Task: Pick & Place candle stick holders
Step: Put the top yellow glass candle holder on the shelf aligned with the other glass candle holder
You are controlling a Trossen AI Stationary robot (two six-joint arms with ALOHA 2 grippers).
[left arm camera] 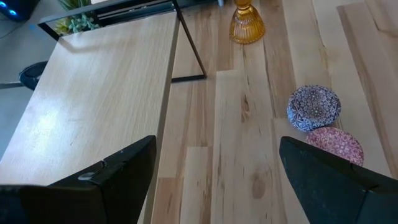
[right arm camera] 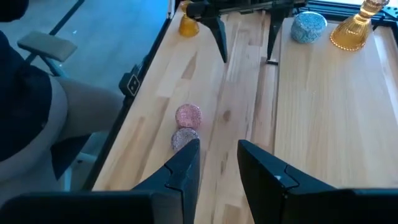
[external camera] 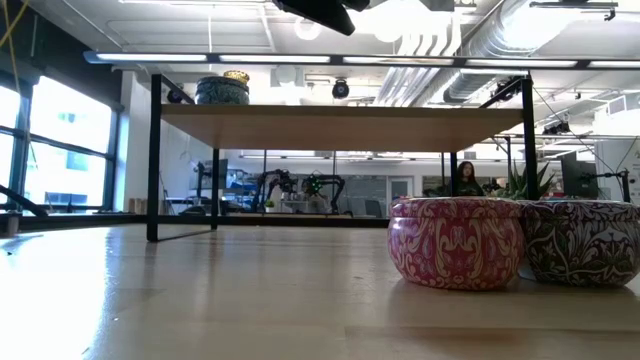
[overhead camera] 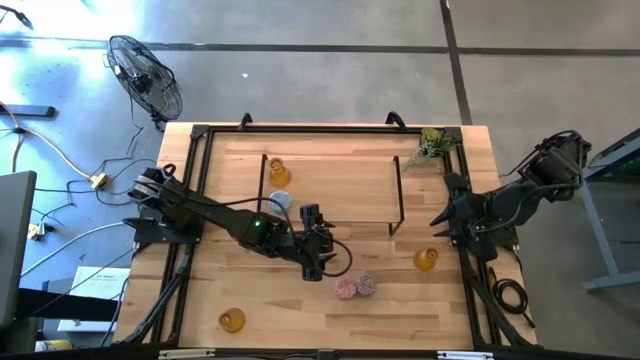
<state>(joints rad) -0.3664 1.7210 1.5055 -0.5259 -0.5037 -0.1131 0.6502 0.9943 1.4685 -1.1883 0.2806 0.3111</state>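
While my left jaws (overhead camera: 318, 262) hang wide and empty above the pink holder (overhead camera: 346, 289) and purple holder (overhead camera: 367, 285) on the bench (overhead camera: 300, 320), ready to descend, my right jaws (overhead camera: 440, 222) wait, narrowly parted, holding nothing.

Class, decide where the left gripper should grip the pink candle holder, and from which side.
Probably from straight above, fingers across the round side wall of the pink candle holder. It is squat and upright, and the purple holder stands close beside it, so straddle the free sides.
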